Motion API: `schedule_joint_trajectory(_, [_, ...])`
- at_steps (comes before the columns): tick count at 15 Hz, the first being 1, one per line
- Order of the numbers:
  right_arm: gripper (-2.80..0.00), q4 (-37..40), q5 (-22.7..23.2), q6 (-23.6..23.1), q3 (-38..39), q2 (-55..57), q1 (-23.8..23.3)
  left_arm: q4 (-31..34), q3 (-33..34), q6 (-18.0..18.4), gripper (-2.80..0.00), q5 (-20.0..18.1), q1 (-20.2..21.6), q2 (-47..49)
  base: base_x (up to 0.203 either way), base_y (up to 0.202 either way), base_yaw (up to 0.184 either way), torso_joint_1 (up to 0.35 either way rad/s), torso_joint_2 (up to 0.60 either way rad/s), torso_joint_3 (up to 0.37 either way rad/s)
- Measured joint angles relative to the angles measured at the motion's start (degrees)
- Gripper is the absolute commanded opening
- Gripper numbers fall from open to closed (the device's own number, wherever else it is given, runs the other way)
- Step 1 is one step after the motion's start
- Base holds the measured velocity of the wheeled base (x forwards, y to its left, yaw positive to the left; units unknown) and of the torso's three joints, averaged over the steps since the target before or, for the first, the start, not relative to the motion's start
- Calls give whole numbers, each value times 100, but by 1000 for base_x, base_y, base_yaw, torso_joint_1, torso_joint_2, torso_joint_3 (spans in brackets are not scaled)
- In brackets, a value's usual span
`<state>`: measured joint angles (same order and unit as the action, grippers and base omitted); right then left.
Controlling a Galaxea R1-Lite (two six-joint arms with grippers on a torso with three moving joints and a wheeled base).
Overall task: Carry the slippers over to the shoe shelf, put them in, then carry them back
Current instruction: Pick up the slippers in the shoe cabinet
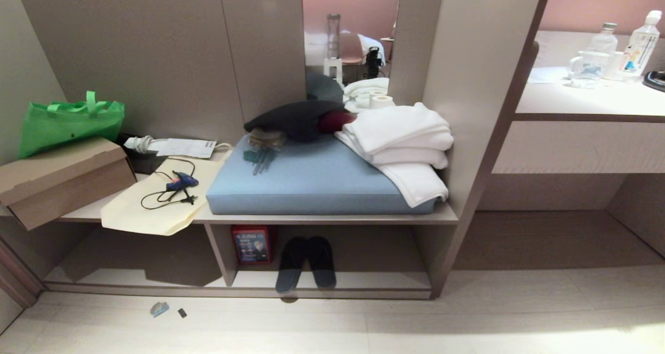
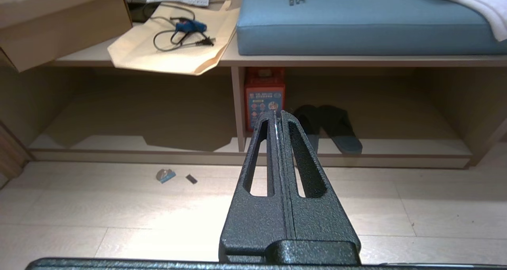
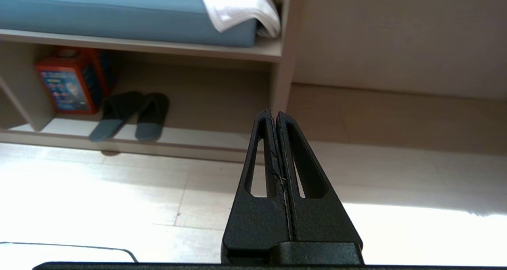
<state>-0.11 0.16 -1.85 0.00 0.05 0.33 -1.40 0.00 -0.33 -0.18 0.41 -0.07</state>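
Note:
The dark grey slippers (image 1: 306,263) lie side by side in the shoe shelf (image 1: 363,280), toes deep inside and heels at its front lip, just right of the vertical divider. They also show in the left wrist view as the slippers (image 2: 336,127) and in the right wrist view as the slippers (image 3: 130,115). My left gripper (image 2: 276,113) is shut and empty, held above the floor in front of the shelf. My right gripper (image 3: 272,113) is shut and empty too, further to the right. Neither arm shows in the head view.
A red box (image 1: 253,244) stands beside the slippers against the divider. Above, the bench holds a blue cushion (image 1: 306,180), white towels (image 1: 405,141), a cream bag with a glue gun (image 1: 179,182), a cardboard box (image 1: 62,177). Small scraps (image 1: 160,308) lie on the floor.

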Motion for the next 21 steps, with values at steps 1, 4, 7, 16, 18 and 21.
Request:
schedule_joint_trajectory(1, [-280,-3,-2,-5,0,0,-8,3,0,1,-280,5,-6,0,0,0,0,0,0,0])
schedule_joint_trajectory(4, [-280,-5,0,1,0,0,0,6,0,2,-280,0,0,0,0,0,0,0,0,0])
schedule_joint_trajectory(7, [-280,-5,0,6,0,0,0,2,0,0,-280,2,3,0,0,0,0,0,0,0])
schedule_joint_trajectory(16, [-280,-5,0,5,0,0,0,2,0,-9,-280,0,0,0,0,0,0,0,0,0])
schedule_joint_trajectory(18, [-280,-2,0,3,0,0,-2,3,0,-8,-280,0,0,0,0,0,0,0,0,0])
schedule_joint_trajectory(21, [-280,-5,0,7,-2,0,0,2,0,-9,-280,0,0,0,0,0,0,0,0,0])
